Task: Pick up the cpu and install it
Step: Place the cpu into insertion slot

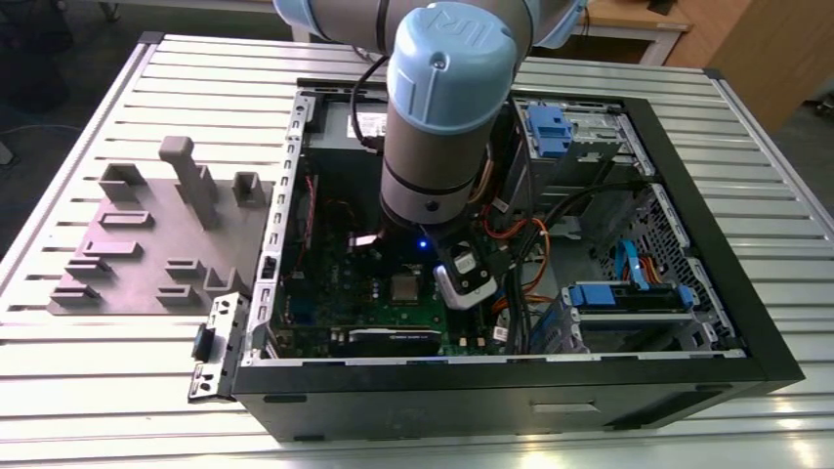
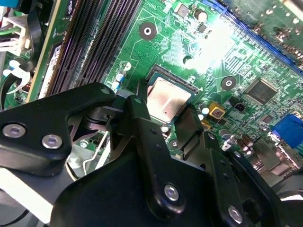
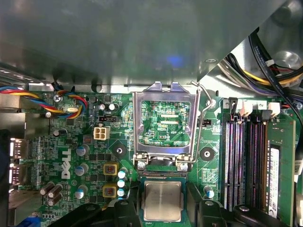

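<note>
cpu (image 3: 162,201) seated in socket (image 3: 163,174), end effector (image 3: 163,198) closed on it, gripping it on two sides

Top of cpu (image 3: 162,201) is looking smooth, dull grey metal. The socket frame (image 3: 138,124) is shining metal. The gripper (image 2: 163,105) is looking matt black w/ shiny screws. In exterior view, at 9 o'clock of pc case (image 1: 521,401), holder (image 1: 144,244) is looking matt grey plastic.

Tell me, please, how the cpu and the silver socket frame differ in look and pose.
The cpu is a solid square with a flat metal top; the socket frame is hollow, with the green board showing through it. The cpu lies flat, while the socket frame is swung open, clear of it. The socket frame is larger than the cpu. Both are silver-grey metal.
</note>
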`<state>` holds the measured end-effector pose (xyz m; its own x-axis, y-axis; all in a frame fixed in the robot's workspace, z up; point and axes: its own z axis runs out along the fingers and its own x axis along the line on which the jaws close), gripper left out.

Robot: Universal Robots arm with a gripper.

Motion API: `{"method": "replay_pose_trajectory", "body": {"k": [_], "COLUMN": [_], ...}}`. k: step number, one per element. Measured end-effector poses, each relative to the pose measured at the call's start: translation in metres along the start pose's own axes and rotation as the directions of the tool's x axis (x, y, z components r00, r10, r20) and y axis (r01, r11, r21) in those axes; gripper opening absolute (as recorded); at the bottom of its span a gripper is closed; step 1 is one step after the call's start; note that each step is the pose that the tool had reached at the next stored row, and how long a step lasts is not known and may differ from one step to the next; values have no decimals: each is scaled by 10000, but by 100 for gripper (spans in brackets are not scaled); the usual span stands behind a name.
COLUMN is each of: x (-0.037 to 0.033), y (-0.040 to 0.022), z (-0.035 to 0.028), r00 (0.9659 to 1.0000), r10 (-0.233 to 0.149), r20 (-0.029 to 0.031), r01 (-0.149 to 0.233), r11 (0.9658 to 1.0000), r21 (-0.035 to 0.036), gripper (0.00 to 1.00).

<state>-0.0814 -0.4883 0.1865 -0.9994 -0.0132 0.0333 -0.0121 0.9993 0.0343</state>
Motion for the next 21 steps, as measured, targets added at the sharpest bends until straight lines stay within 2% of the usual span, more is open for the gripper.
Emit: {"method": "replay_pose_trajectory", "body": {"k": [11,16,21], "x": [1,45,46], "y": [0,1,0], "z": [-22,-20,-14], "r00": [10000,10000,10000], "r10": [4,5,4], "r20": [-2,-3,-3], "r01": [-4,-5,-4], "r11": [10000,10000,10000], "r21": [3,5,6], "gripper": [47,47,47]}}
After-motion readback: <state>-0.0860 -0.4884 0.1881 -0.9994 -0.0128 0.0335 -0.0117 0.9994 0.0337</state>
